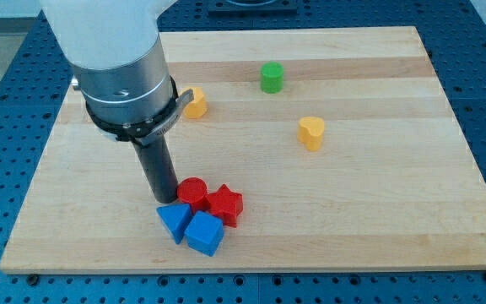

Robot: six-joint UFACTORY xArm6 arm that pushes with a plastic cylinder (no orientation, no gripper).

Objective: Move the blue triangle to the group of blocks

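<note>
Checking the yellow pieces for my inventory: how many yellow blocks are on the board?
2. One yellow block sits near the view's top left, partly behind the arm; the other yellow block is right of centre. The arm could hide more.

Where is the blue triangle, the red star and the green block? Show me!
blue triangle (pixel 173 221), camera view, on its top face.
red star (pixel 224 203), camera view, on the middle of its top.
green block (pixel 271 78), camera view, on its front side.
</note>
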